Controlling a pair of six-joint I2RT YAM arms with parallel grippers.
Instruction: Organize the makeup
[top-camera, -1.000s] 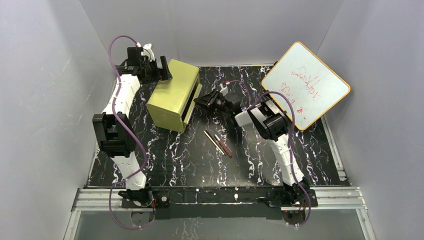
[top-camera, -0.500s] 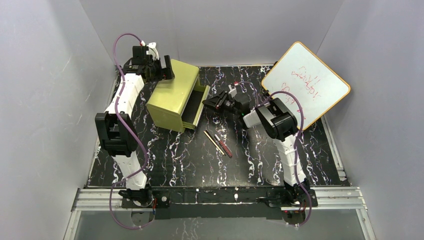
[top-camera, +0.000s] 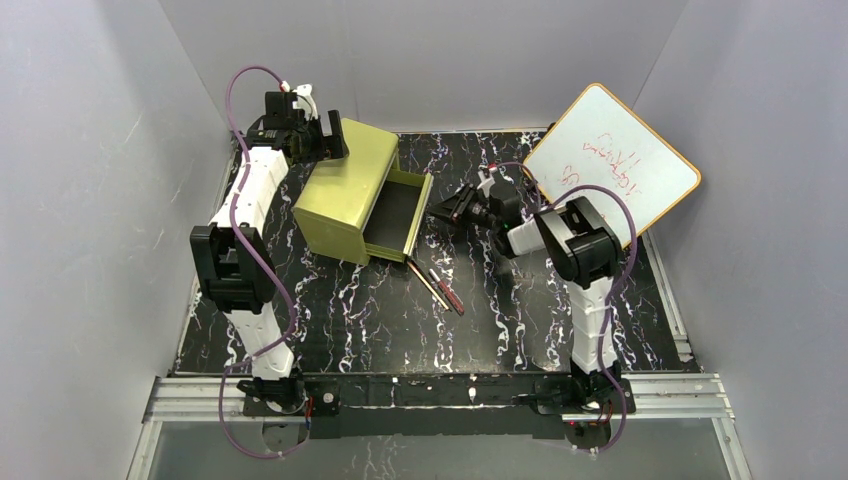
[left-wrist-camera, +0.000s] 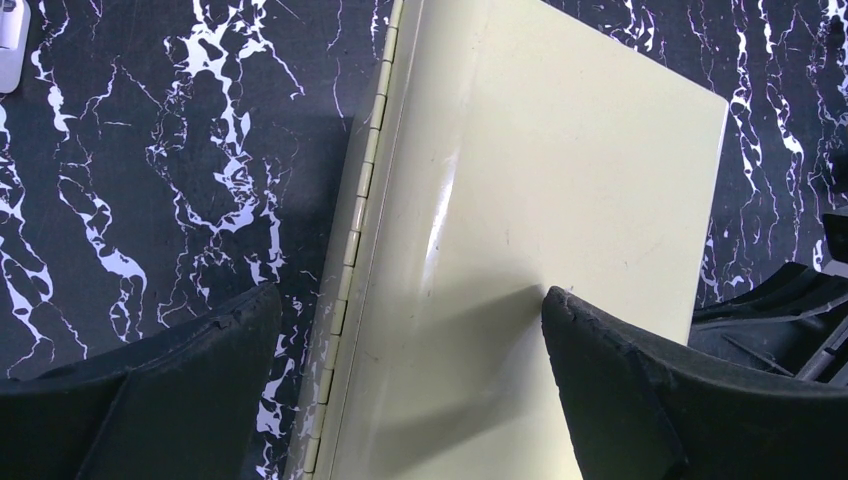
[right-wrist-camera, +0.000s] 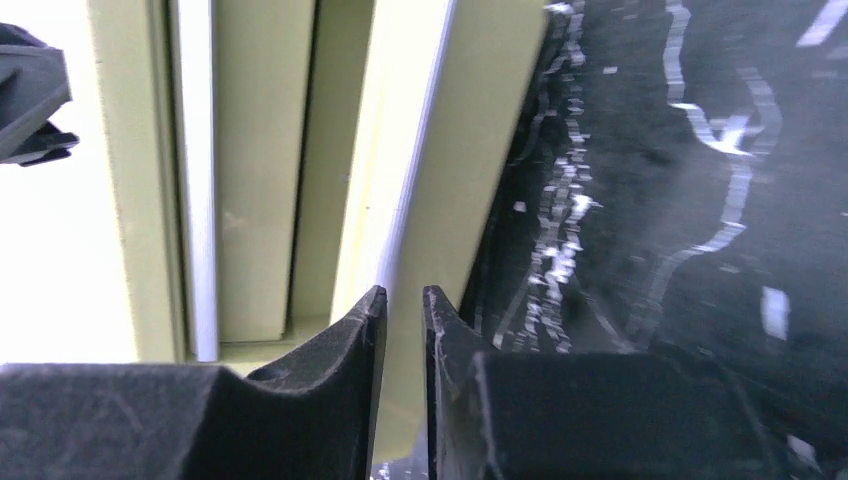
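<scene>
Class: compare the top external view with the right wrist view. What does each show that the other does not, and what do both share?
Only top external: the gold pencil and dark red pencil lying on the table beside the drawer, plus the whiteboard. Only right wrist: the right claw up close, its fingers nearly together, close to the drawer's front wall. Both: the open drawer and the marbled table.
</scene>
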